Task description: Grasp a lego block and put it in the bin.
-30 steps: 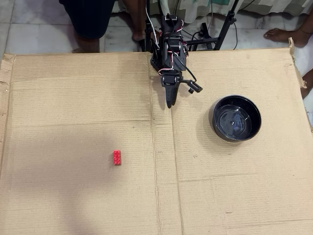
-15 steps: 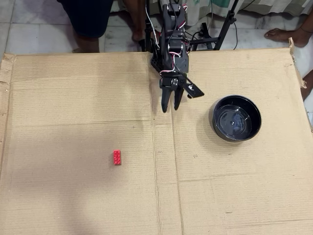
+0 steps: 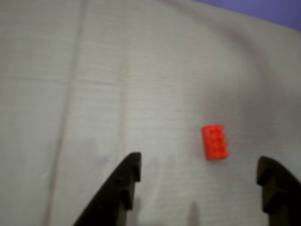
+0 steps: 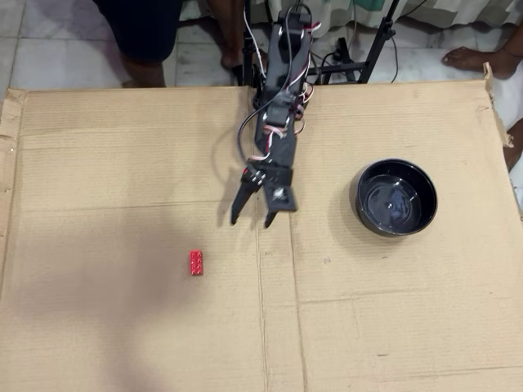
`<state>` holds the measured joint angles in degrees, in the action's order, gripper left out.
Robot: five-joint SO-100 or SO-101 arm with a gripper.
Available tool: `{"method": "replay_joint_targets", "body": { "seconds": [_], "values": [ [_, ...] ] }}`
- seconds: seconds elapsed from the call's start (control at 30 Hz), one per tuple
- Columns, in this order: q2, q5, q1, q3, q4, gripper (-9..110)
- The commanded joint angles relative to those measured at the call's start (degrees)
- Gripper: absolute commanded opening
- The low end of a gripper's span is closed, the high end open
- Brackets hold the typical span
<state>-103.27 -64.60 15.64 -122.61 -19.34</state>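
Note:
The red lego block (image 4: 196,262) lies flat on the cardboard, left of centre in the overhead view. In the wrist view it (image 3: 215,142) sits between and a little ahead of the two black fingers, nearer the right one. My gripper (image 4: 252,219) is open and empty; in the overhead view it hovers above the cardboard, up and to the right of the block and apart from it. In the wrist view the gripper (image 3: 202,169) shows its two fingers spread wide. The black bowl (image 4: 393,197) stands to the right of the arm in the overhead view, empty.
A large cardboard sheet (image 4: 122,163) covers the work area, with a fold seam down the middle. People's legs and feet stand beyond its far edge (image 4: 147,33). Stand legs and cables are behind the arm base (image 4: 351,49).

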Motion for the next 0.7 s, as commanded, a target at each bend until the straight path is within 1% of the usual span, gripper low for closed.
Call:
{"method": "replay_joint_targets", "body": {
  "seconds": [0.0,0.27,0.67],
  "values": [
    [5.2,-0.7,2.8,8.3,1.1,28],
    [22.3,-0.7,9.0,22.1,1.1,28],
    [37.1,-0.5,12.6,32.7,1.2,28]
  ]
}}
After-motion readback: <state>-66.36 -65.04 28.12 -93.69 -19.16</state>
